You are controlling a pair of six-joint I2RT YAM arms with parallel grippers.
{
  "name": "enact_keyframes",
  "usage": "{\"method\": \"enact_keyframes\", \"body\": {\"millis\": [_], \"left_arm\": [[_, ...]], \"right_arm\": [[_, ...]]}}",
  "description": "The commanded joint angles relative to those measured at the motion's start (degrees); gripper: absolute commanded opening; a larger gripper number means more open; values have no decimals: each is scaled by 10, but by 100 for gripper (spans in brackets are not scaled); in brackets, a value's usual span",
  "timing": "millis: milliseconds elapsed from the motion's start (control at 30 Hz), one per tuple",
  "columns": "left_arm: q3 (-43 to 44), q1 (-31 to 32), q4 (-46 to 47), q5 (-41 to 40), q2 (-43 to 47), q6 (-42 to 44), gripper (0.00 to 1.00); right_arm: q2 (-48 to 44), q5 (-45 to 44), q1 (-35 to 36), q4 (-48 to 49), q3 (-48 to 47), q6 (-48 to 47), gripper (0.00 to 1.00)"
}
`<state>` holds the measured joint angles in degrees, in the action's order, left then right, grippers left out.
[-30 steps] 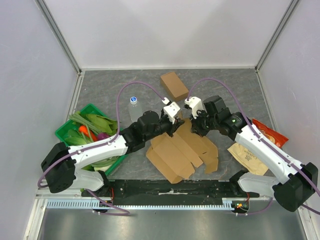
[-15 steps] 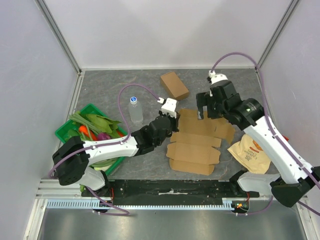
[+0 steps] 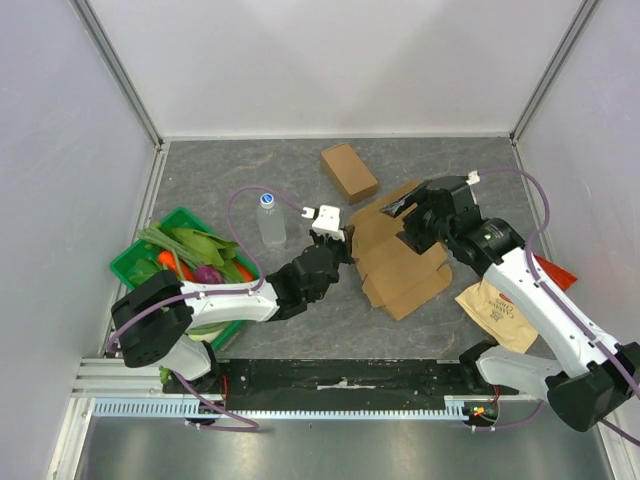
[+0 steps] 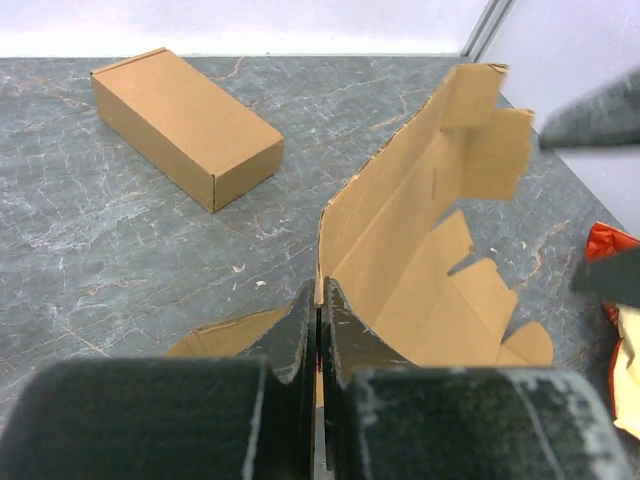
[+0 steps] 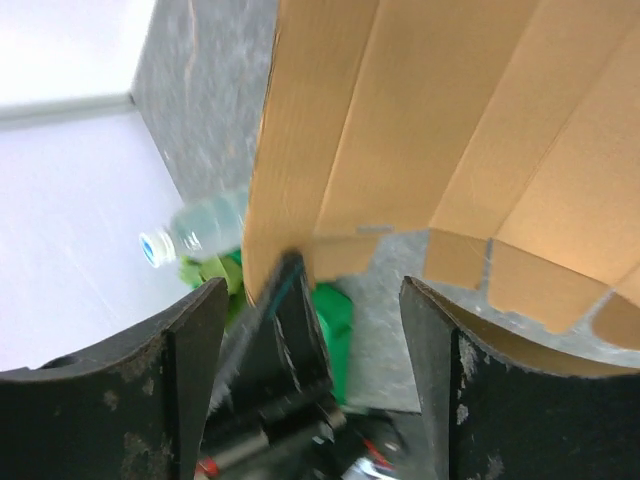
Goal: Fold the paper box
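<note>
Top view, paper box [image 3: 405, 265]: unfolded brown sheet on the table, slightly right of centre, its far-left part lifted off the surface
Top view, left gripper [image 3: 346, 243]: at the sheet's left edge, its arm reaching in from the near left
Top view, right gripper [image 3: 410, 224]: over the far part of the sheet; whether it touches cannot be told
Top view, closed carton [image 3: 349, 172]: on the grey table [image 3: 300, 330], on the far side of the sheet and apart from it
Top view, water bottle [image 3: 268, 218]: upright, left of the left gripper
Top view, green tray [image 3: 130, 262]: near left, holding vegetables [image 3: 185, 250]
Top view, brown pouch [image 3: 497, 305]: just right of the sheet, beside a red packet [image 3: 550, 273]
Left wrist, left gripper [image 4: 318, 310]: fingers [image 4: 295, 335] pressed together, clamped on an edge of the paper box
Left wrist, paper box [image 4: 420, 260]: one panel rises tilted from the pinch toward the far right, with flaps at its top
Left wrist, closed carton [image 4: 185, 125]: flat on the table at far left, well apart from the sheet
Right wrist, right gripper [image 5: 312, 292]: fingers [image 5: 195, 380] spread wide apart, nothing pinched between them
Right wrist, paper box [image 5: 420, 120]: creased panels fill the view beyond the fingers
Right wrist, water bottle [image 5: 190, 230]: blurred, just left of the sheet's edge
</note>
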<state>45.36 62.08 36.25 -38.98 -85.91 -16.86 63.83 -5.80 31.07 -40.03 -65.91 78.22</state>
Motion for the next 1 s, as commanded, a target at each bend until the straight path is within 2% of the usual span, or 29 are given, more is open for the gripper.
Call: {"method": "enact_keyframes", "body": {"millis": [0,67,167,367,567,833,900,967], "left_arm": [[-57,5,184,12,-3,75,2],[-75,5,242,40,-4,96,2],[-97,5,278,72,-2,131,2],[-116,5,302,127,2,168,2],[-118,5,300,148,1,200,2],[-118,5,300,145,0,234,2],[-120,5,300,141,2,234,2],[-121,5,298,135,3,230,2]], "right_arm": [[9,3,-60,87,7,148,76],[24,22,-90,87,0,130,74],[65,57,-112,87,-29,92,74],[159,116,-117,53,-103,-9,77],[163,119,-118,43,-92,-24,68],[154,141,-117,57,-55,-7,38],[151,147,-118,69,-42,4,34],[145,149,-118,76,-27,20,24]]}}
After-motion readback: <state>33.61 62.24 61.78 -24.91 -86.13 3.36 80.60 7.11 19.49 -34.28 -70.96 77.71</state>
